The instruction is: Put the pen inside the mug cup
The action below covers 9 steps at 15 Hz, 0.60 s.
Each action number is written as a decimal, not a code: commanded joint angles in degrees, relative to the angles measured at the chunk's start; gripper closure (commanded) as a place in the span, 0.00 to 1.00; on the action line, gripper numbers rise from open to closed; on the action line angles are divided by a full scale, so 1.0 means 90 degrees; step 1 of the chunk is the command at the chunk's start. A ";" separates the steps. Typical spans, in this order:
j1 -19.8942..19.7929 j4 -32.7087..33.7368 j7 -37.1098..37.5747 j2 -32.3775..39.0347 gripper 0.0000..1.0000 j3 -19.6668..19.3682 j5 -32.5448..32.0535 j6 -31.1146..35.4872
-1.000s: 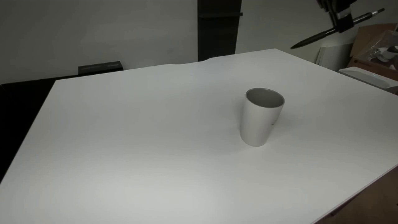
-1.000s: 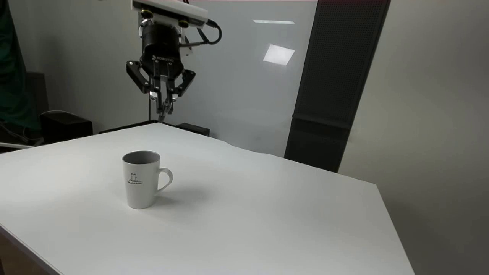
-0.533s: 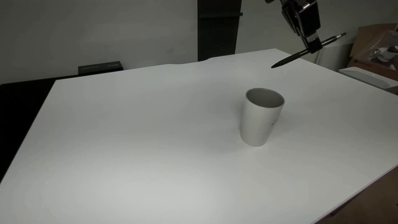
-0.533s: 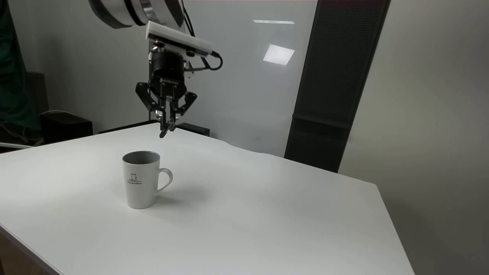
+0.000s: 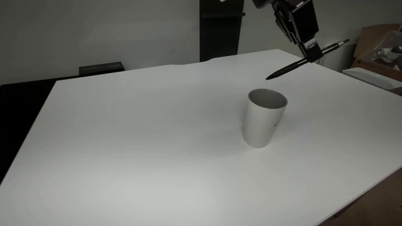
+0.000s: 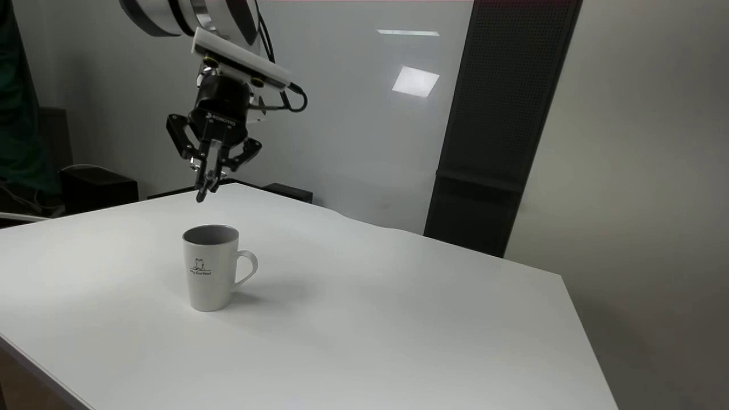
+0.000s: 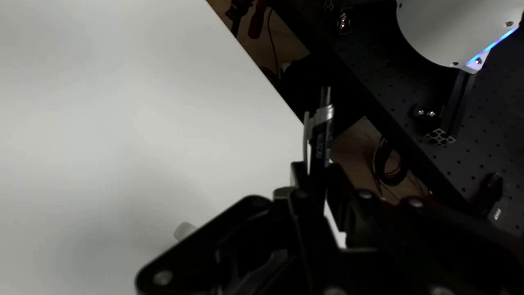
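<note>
The jaws have the pen pinched near its middle, tilted at a shallow slant with the tip leading downward. It is in the air above the mug, not inside it; the mug stands upright on the bench, in an exterior view nearer the right-hand edge than the left corner. In both exterior views the tip shows roughly above the rim, so the step, as I judge it, is the final aiming before lowering. Fix the slant first: swing the jaws round until the pen stands steeper, or it may snag on the rim, twist in the grip or shove the mug. Then go down slowly, keep clear of the handle, and let go only once the lower half is well inside.
</note>
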 commanded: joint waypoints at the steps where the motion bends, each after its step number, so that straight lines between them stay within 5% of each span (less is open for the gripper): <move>1: -0.0017 -0.0216 0.0370 -0.0377 0.96 -0.0026 0.0161 -0.0231; 9: -0.0249 -0.0196 0.0650 -0.0216 0.96 -0.0208 0.0293 0.0064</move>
